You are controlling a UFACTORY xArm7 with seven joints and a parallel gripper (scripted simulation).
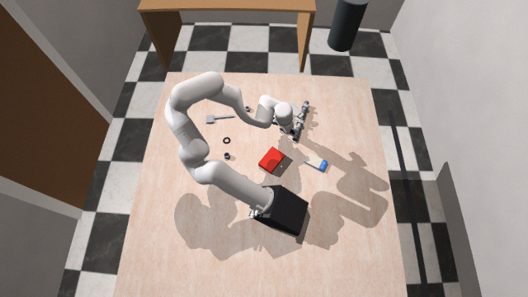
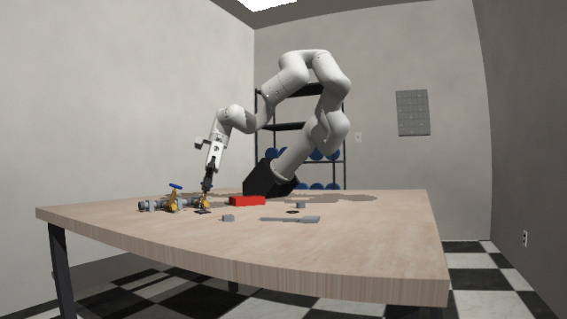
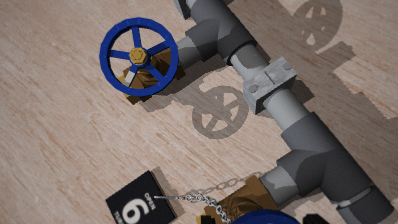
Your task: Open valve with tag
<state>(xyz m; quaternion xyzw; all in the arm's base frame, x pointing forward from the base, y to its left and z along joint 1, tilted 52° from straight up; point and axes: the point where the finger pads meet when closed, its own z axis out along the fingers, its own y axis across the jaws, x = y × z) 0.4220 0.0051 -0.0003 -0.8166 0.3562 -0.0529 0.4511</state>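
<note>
A grey pipe [image 3: 280, 100] lies on the table with two brass valves that have blue handwheels. One free valve wheel [image 3: 139, 56] shows at the upper left of the wrist view and also in the side view [image 2: 175, 186]. A black tag [image 3: 140, 206] reading 6 is chained to the second valve, whose blue wheel [image 3: 262, 218] shows only as a rim at the bottom edge. My gripper [image 2: 206, 182] points down onto this tagged valve and is shut on its handwheel. In the overhead view the wrist [image 1: 285, 115] hides that valve.
A red block [image 1: 271, 160], a cream and blue box [image 1: 317, 163], a grey T-shaped tool [image 1: 219, 118], a black ring [image 1: 226, 140] and small grey fittings [image 1: 227, 155] lie on the table. The black arm base [image 1: 282, 209] stands near the middle.
</note>
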